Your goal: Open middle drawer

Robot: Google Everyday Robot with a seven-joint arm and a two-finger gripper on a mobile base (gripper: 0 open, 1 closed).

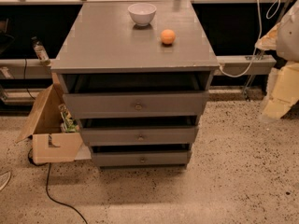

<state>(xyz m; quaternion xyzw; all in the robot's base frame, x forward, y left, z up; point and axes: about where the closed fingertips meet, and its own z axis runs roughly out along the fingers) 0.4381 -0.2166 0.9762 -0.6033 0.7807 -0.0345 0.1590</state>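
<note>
The grey cabinet stands in the middle of the camera view with three drawers stacked in its front. The middle drawer has a flat wide grey front and a small round brass knob. A dark gap shows above its front and none of its inside is visible. The taller top drawer is above it and the lowest drawer below. My arm shows pale at the right edge, and my gripper hangs low there, well to the right of the cabinet and touching no drawer.
A white bowl and an orange sit on the cabinet top. An open cardboard box leans at the cabinet's left, with a bottle behind it. A black cable lies on the speckled floor. A white cable hangs at the back right.
</note>
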